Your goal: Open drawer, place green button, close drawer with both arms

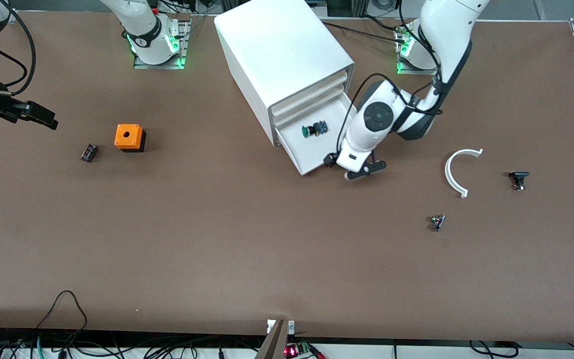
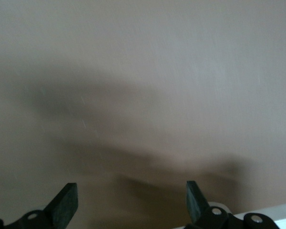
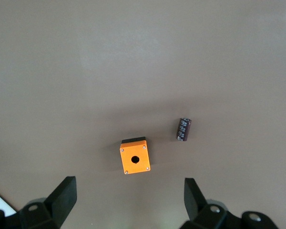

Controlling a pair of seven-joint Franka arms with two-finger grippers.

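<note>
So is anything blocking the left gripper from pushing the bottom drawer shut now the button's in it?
Nothing visible is. The left gripper, fingers open, hangs at the corner of the open drawer, with the button lying inside. The right gripper waits toward the right arm's end of the table.

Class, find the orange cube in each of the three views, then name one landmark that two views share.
Front view: the orange cube sits on the table toward the right arm's end, beside a small dark part.
Left wrist view: not in it.
Right wrist view: the cube lies beyond the open right gripper.
Shared landmark: the small dark part beside the cube.
</note>
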